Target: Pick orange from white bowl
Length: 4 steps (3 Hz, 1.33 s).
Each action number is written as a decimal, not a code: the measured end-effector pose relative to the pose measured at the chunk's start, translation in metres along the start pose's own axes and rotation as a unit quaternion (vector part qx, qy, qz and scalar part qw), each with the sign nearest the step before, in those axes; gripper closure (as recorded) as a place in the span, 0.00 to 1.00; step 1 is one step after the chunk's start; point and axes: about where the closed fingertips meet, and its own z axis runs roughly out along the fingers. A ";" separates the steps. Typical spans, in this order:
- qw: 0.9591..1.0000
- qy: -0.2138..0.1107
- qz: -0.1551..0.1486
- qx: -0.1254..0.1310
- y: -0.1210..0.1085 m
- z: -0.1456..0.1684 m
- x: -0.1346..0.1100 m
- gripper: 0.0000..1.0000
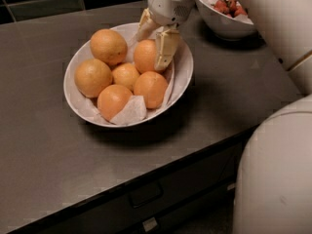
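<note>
orange (145,57) in the white bowl (184,69) has the hand (150,51) spread wide around it.

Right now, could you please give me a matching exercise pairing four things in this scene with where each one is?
1 gripper
2 white bowl
3 berry bowl
4 crumpled paper

A far right of the counter
B open, astride the orange
C inside the white bowl's near edge
D mid-counter, holding six oranges

Pairs: 1-B, 2-D, 3-A, 4-C.

The pincer (150,49) above the white bowl (184,76) hides one side of the orange (145,56).
</note>
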 end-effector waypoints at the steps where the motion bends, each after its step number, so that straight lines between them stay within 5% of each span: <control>1: 1.000 -0.001 0.003 -0.007 0.003 0.005 0.003 0.35; 4: 1.000 -0.002 0.002 -0.015 0.004 0.009 0.003 0.36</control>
